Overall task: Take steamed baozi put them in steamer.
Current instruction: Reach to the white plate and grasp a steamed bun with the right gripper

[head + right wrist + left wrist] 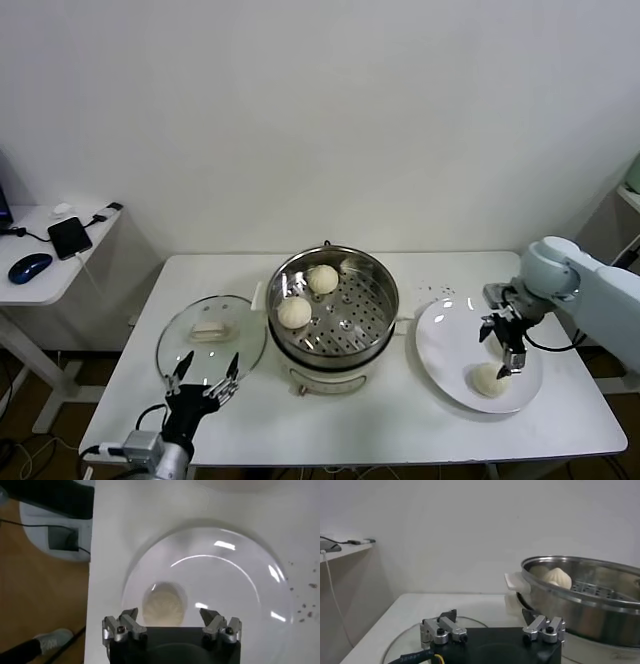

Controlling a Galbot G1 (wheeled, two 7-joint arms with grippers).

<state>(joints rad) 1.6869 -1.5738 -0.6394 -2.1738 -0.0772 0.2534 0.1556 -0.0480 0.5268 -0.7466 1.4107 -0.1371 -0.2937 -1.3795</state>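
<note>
The steamer [372, 322] stands mid-table, a shiny steel pot on a cream base. Inside it lie two steamed baozi [322, 278] [294, 312]. One more baozi [489, 380] rests on the white plate [448, 335] at the right. My right gripper [501, 350] hangs open just above this baozi [162, 605], which sits below the spread jaws of the gripper [170, 616]. My left gripper [205, 378] waits open near the table's front left; the steamer [580, 597] and a baozi [557, 577] lie ahead of that gripper [490, 617].
A round glass lid [211, 335] with a cream handle lies flat left of the steamer, just beyond my left gripper. A side desk [55, 250] with a phone and mouse stands at the far left. Crumbs dot the table behind the plate.
</note>
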